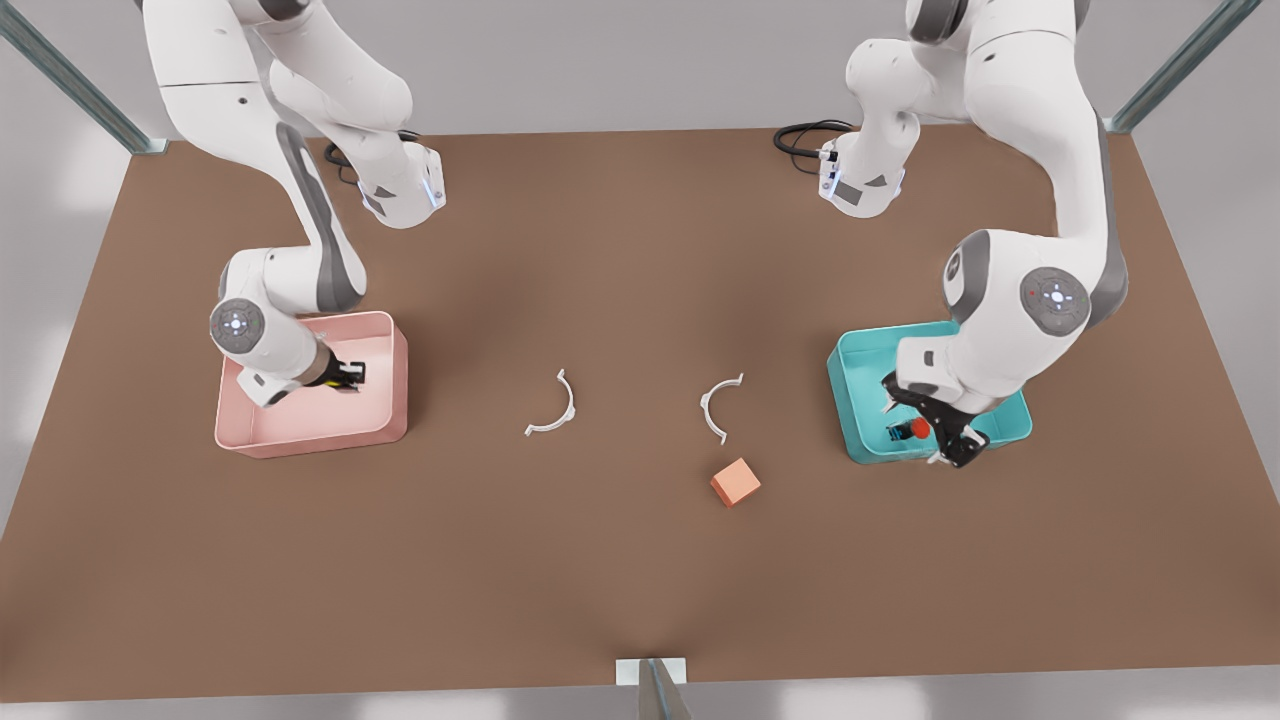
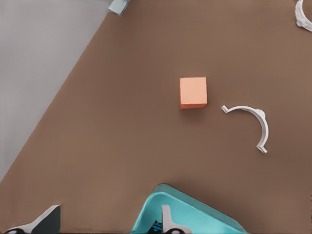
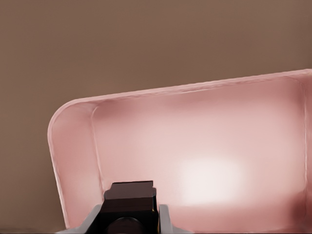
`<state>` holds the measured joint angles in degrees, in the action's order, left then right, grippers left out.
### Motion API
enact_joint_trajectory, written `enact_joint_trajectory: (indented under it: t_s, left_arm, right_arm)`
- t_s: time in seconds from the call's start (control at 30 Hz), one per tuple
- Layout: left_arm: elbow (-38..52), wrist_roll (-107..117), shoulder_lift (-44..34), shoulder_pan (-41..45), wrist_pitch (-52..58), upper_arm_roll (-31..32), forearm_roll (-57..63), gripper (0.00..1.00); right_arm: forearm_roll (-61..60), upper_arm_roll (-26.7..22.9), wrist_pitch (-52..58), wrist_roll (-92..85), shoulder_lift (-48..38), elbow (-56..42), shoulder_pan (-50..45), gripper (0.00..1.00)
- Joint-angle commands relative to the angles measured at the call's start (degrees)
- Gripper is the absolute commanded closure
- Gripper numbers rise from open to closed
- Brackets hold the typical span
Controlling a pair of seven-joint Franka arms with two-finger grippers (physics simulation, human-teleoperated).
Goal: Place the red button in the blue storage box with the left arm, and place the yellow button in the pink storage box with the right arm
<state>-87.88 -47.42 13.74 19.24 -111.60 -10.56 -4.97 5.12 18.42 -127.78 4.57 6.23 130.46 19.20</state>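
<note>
Blue storage box [image 1: 856, 372] on the brown worktop [image 1: 620, 580] at the front view's right, red button [image 1: 919, 428] inside it near the front wall, lying on the box floor beside a small black part. Left gripper [image 1: 950, 445] low over that front edge, just beside the red button, fingers [image 1: 968, 440] spread and clear of the cap. In the left wrist view, two finger tips well apart, one [image 2: 167, 222] over the teal rim [image 2: 195, 207], the other out over bare worktop.

Pink storage box [image 1: 385, 345] at the front view's left, well apart from the blue one. Right gripper [image 1: 350, 375] reaching into it, wrist bent so the fingers point sideways across the tray. A fleck of yellow between the black tips there: yellow button [image 1: 345, 380], pinched and held above the pink floor, cannot tell whether touching it. In the right wrist view, the button's black base [image 3: 130, 204] clamped between the two pale fingers, pink wall [image 3: 73, 161] curving behind.

Between the boxes, two thin white curved clips [image 1: 556, 405] lying flat, apart from each other. Salmon-orange cube [image 1: 735, 482] nearer the front edge, just past the second clip [image 1: 718, 405], touching nothing. Both arms bent down from the far edge of the worktop, elbows raised.
</note>
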Motion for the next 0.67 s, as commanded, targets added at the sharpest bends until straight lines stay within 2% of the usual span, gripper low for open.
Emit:
enact_joint_trajectory:
  t_s: [0.0,0.07,0.1,0.13,0.17,0.27,0.37,0.47,0.53,0.57,0.6,0.63]
  left_arm:
    - [2.0,50.8,-5.6,-0.9,17.9,-3.1,1.0,0.0]
    - [2.2,50.9,-7.0,-1.1,20.1,-3.2,5.3,0.0]
    - [2.2,51.1,-7.7,-8.3,20.0,4.5,6.3,0.0]
    - [2.2,51.2,-7.4,-9.4,19.8,5.9,8.7,0.0]
    - [2.4,51.1,-6.8,-9.5,20.0,5.9,8.5,0.0]
    - [2.4,51.2,-5.8,-9.3,20.1,5.9,8.7,0.0]
    - [2.4,51.1,-5.9,-9.4,20.2,6.0,8.5,0.0]
    - [2.6,51.1,-5.9,-9.3,20.2,6.0,8.4,0.0]
    - [2.6,51.1,-5.9,-9.3,20.2,6.0,8.4,0.0]
    - [2.6,51.1,-5.9,-9.3,20.2,6.0,8.4,0.0]
    - [2.6,51.1,-5.9,-9.3,20.2,6.0,8.4,0.0]
    - [2.8,51.2,-5.9,-9.3,20.3,6.1,8.4,0.0]
  right_arm:
    - [0.8,0.0,2.0,-13.0,0.1,0.3,1.2,0.57]
    - [0.8,0.0,4.1,-14.9,-0.3,0.5,3.6,0.52]
    - [0.8,0.0,4.2,-14.9,-0.2,0.4,3.6,0.3]
    - [0.8,0.0,4.3,-14.9,0.1,0.2,3.6,0.08]
    - [0.8,0.0,4.8,-14.9,1.1,-2.3,3.4,0.0]
    - [0.7,1.8,10.4,-12.7,3.5,-14.8,2.3,0.0]
    - [0.9,2.0,12.0,-12.8,4.0,-19.8,2.4,0.0]
    - [1.1,2.0,25.1,-7.1,6.6,-42.7,-4.3,0.0]
    - [0.2,2.1,30.6,1.2,2.0,-44.9,-6.9,0.0]
    - [-1.6,0.6,31.2,1.2,-2.3,-42.3,-7.0,0.0]
    - [-1.9,-7.6,34.9,0.6,-4.4,-39.8,-11.8,0.0]
    - [-1.6,-9.7,38.0,0.6,-1.4,-42.6,-13.2,0.0]
